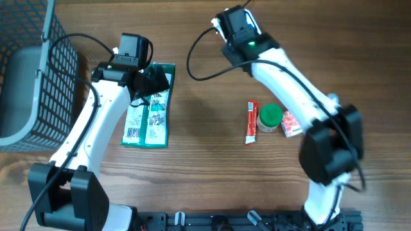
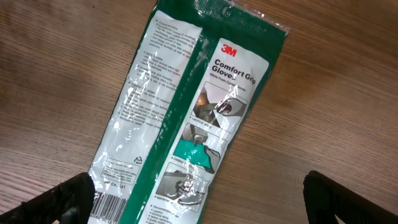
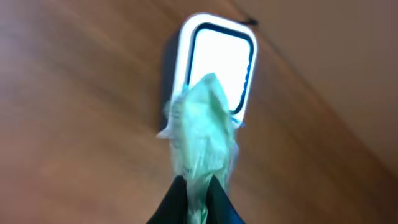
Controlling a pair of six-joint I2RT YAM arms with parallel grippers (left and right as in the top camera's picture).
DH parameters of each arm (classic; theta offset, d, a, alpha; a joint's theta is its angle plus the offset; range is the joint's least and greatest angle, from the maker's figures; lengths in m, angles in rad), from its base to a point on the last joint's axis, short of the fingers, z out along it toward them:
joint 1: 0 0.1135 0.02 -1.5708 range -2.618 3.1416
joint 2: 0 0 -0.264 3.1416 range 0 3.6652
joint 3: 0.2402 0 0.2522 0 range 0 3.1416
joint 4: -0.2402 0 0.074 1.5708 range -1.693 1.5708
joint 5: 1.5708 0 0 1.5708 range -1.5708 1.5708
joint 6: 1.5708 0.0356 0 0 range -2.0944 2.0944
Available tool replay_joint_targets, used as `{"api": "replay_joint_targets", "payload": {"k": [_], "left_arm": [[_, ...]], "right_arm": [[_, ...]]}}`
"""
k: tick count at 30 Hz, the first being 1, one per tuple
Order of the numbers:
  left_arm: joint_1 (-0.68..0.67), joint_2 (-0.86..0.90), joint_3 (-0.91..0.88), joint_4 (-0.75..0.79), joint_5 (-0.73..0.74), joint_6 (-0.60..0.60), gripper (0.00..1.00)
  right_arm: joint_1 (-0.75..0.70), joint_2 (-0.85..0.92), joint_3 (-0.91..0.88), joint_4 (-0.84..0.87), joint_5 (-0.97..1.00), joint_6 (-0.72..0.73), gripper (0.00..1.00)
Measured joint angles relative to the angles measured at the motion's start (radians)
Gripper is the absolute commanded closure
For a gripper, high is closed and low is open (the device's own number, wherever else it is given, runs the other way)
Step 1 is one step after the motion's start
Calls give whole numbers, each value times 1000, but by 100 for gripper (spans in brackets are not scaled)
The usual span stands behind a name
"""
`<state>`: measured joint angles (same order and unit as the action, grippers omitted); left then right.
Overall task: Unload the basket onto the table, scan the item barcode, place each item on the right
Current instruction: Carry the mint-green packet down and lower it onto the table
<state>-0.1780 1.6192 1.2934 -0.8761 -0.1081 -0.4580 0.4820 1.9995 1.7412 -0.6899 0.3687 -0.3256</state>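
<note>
one green packet (image 3: 202,118) pinched in right pincer (image 3: 198,185).

**A robot lab bench set up as a mock checkout**

A left arm (image 1: 96,125) and a right arm (image 1: 282,80) rise from a black rail (image 1: 192,221) at the edge of a wood-grain table (image 1: 205,179). Shop goods lie on it: a gloves pack (image 1: 151,119), a sachet (image 1: 251,122) and a jar (image 1: 270,117). A wire basket (image 1: 61,77) stands at one corner. In the right wrist view a packet (image 3: 202,130) overlaps a lit scanner (image 3: 217,56).
</note>
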Motion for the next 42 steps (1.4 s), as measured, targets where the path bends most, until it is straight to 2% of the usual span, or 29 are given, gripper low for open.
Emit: {"api": "replay_joint_targets", "payload": {"k": [4,9,14,20,25,26,27,29,30,32,35,36,37,40,41,42], "left_arm": [[0,0,0,0,0,0,0],[0,0,0,1,0,0,0],[0,0,0,0,0,0,0],[0,0,0,0,0,0,0],[0,0,0,0,0,0,0],[0,0,0,0,0,0,0],[0,0,0,0,0,0,0],[0,0,0,0,0,0,0],[0,0,0,0,0,0,0],[0,0,0,0,0,0,0],[0,0,0,0,0,0,0],[0,0,0,1,0,0,0],[0,0,0,0,0,0,0],[0,0,0,0,0,0,0],[0,0,0,0,0,0,0],[0,0,0,0,0,0,0]], "right_arm": [[0,-146,13,-260,-303,19,96],[1,-155,-38,-510,-652,30,96],[1,-152,-191,-518,-744,59,96],[1,-151,-332,-438,-761,154,95],[1,-151,-339,-359,-742,184,78],[1,-151,-339,-351,-732,187,67],[1,-151,-339,-343,-723,198,39],[1,-151,-339,-333,-698,223,16],[1,-151,-339,-327,-692,230,13],[1,-151,-339,-296,-676,250,14],[1,-151,-341,-197,-668,367,16],[1,-151,-341,-176,-666,451,5],[1,-151,-341,-146,-664,491,0],[13,-151,-341,-86,-659,664,3],[24,-151,-341,-68,-658,698,24],[37,-151,-341,-49,-659,732,64]]}}
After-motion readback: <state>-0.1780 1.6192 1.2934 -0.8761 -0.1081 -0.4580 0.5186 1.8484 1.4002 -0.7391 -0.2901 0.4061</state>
